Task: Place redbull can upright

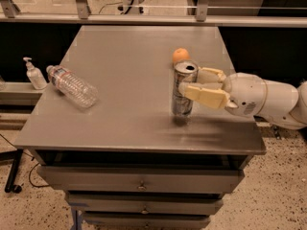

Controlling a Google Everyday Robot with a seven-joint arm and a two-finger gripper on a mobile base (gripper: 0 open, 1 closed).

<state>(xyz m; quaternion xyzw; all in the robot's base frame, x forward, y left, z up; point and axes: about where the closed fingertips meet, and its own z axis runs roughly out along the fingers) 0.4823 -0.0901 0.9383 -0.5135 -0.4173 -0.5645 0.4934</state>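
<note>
my pincer (191, 83) pinched the upright redbull can (183, 99) | risk: can looked still just above surface (124, 51) | a finger dragging at release could topple it

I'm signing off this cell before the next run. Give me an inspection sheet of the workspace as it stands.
Surface: grey table top over drawers; no spills seen.
Job's things: redbull can upright, right of centre.
Clutter: clear water bottle lying on its side at the left; small orange round object behind the can.
Grippers: gripper reaches in from the right, one finger on each side of the can, shut on it.
Cables: thin dark cable on the floor at lower left.
Surroundings: pump bottle on a ledge left of the table; rail behind it; speckled floor.
</note>
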